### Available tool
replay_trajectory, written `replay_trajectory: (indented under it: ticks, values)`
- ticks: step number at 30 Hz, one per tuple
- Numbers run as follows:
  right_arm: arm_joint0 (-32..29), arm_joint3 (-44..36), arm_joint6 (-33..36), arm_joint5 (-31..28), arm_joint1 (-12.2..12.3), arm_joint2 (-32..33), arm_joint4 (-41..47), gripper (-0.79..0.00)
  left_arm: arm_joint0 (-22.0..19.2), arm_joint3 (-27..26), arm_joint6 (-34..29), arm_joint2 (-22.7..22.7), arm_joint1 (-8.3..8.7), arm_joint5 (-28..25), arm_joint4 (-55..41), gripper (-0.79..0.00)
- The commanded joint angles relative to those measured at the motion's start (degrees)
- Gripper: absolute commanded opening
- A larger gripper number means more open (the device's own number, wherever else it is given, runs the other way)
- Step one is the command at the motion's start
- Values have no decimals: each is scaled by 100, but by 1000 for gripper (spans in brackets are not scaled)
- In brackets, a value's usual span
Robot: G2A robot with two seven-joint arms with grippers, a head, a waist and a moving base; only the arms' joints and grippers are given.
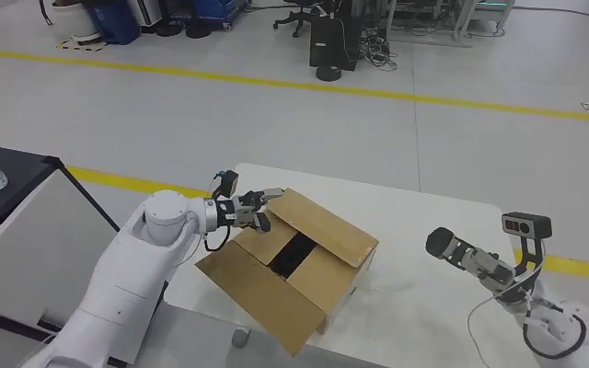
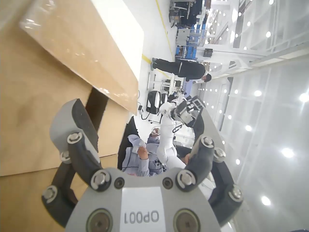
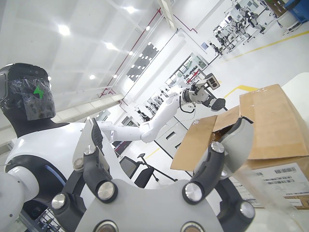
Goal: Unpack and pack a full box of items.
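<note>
- Box (image 1: 293, 276), brown cardboard, sits toward the left half of the white tabletop (image 1: 433, 207). It is turned corner-on to me, with its flaps spread and a dark gap (image 1: 294, 256) between them.
- Around it I see a white label (image 3: 282, 177) on the box side facing the right arm. A dark-topped cabinet (image 1: 28, 179) stands off the tabletop's left end, and yellow floor lines (image 1: 304, 85) run beyond.
- Its far flap (image 1: 324, 227) leans inward, and its near flap (image 1: 258, 293) reaches past the tabletop's near edge.
- Left tool (image 1: 259, 204) hovers at the box's far-left corner, just beside the end of the far flap. Its fingers are apart with nothing between them, and I cannot tell whether it touches the cardboard.
- Right tool (image 3: 169, 131) is well apart from the box, over the tabletop's right end, with its fingers spread and empty.
</note>
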Motion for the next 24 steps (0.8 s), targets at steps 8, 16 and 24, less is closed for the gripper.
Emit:
replay_trajectory:
  ticks: [8, 16, 24]
  values:
    - [0, 0, 0, 0, 0, 0, 0, 0, -249, 492, 425, 396, -205, 321, -415, 0]
    - [0, 0, 0, 0, 0, 0, 0, 0, -613, 906, 789, 723, -398, 530, -543, 0]
    - [0, 0, 0, 0, 0, 0, 0, 0, -902, 1060, 1049, 976, -650, 54, -995, 0]
